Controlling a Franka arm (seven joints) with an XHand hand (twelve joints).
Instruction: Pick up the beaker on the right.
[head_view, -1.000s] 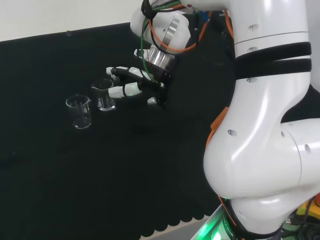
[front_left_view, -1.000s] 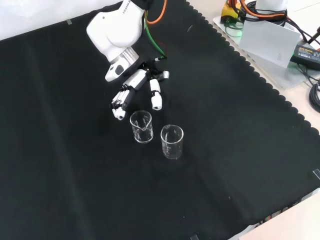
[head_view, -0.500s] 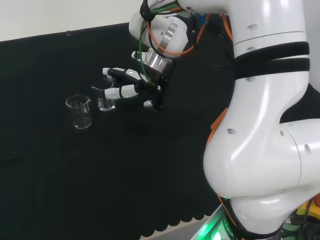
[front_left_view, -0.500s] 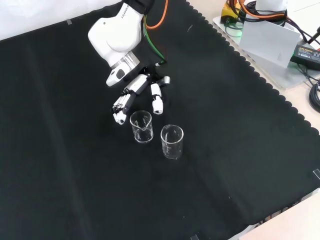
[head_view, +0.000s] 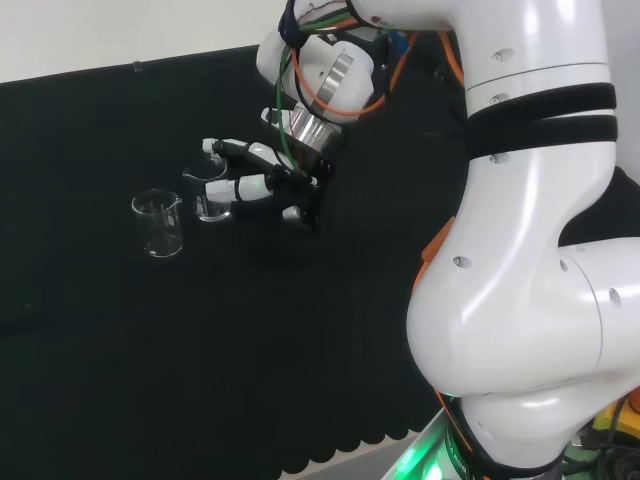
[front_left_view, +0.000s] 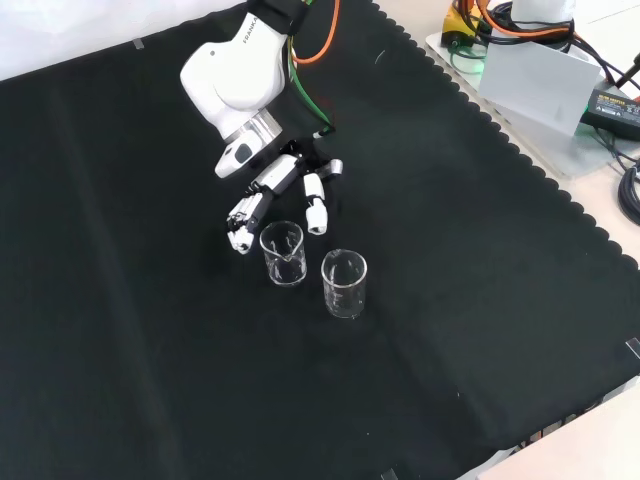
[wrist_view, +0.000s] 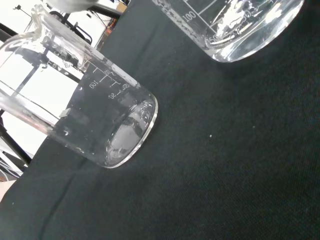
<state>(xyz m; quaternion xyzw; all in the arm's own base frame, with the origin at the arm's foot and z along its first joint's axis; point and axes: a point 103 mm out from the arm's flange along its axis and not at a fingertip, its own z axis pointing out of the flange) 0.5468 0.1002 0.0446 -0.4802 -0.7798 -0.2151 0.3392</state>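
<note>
Glossy white arm links (head_view: 520, 300), banded with two black stripes; orange and green cables (head_view: 330, 95) looped at a silver wrist ring; black-and-white hand (front_left_view: 275, 190) with white-tipped fingers (front_left_view: 316, 205).

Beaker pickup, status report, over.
Hand open, fingers either side of near beaker, not closed on it. Beaker upright on cloth. Second beaker stands beside it, apart.
</note>
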